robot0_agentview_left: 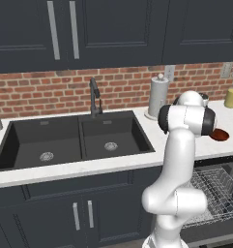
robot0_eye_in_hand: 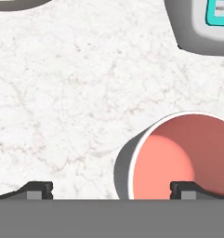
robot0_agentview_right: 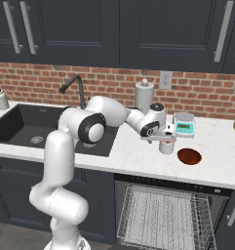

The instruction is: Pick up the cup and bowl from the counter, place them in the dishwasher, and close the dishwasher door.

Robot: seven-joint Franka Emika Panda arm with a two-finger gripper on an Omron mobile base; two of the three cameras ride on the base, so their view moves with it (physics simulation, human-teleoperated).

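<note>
Right now my tool (robot0_eye_in_hand: 111, 189) hangs over the desk (robot0_agentview_right: 138, 151) with its jaws spread as wide as they go and nothing between them. The cup (robot0_eye_in_hand: 178, 155) stands upright on the white marbled stone just below; in the hand view its pink inside lies toward one fingertip (robot0_eye_in_hand: 185, 189), off centre, while the other fingertip is over bare stone. In the right base view the cup (robot0_agentview_right: 166, 146) shows as a pale cylinder under my wrist.

Just beside it to the right lies the bowl (robot0_agentview_right: 189, 156), dark reddish-brown, flat on the desk and apart from the cup. Behind both stands a small kitchen scale (robot0_agentview_right: 184, 124) with a teal display, and further left a paper-towel holder (robot0_agentview_right: 144, 96) near the brick wall. An olive-yellow cylinder (robot0_agentview_left: 232, 98) stands at the far right.

Below the desk's edge the dishwasher (robot0_agentview_right: 163, 215) is open, its wire rack (robot0_agentview_right: 160, 210) pulled out. To the left, a black double sink (robot0_agentview_left: 72, 140) with a dark faucet (robot0_agentview_left: 94, 97) is set in the stone; navy cabinets run above and below.
</note>
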